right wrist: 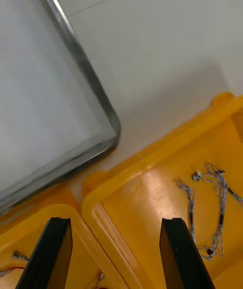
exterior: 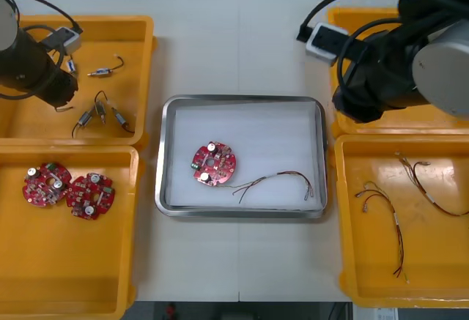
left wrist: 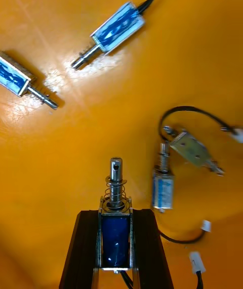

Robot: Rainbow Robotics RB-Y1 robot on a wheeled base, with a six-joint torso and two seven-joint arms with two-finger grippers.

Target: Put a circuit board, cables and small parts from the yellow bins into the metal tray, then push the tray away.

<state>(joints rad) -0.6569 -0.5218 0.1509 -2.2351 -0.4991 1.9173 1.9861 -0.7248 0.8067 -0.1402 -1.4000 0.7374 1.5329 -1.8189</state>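
My left gripper (left wrist: 115, 214) is shut on a small metal part (left wrist: 116, 203), blue-bodied with a spring and plunger sticking out past the fingertips. It hangs over the floor of the far left yellow bin (exterior: 139, 56); several more small metal parts (left wrist: 115, 28) lie there. The metal tray (exterior: 242, 101) in the middle holds a red circuit board (exterior: 214, 164) and a red and yellow cable (exterior: 278, 179). My right gripper (right wrist: 115, 225) stands open above the rims of the two right bins, beside the tray's corner (right wrist: 109, 117).
The near left bin (exterior: 73, 276) holds two more circuit boards (exterior: 46, 184). Red and yellow cables (exterior: 388, 210) lie in the near right bin (exterior: 352, 261). A twisted blue and white cable (right wrist: 202, 203) lies in the far right bin (right wrist: 152, 167). Bare table surrounds the tray.
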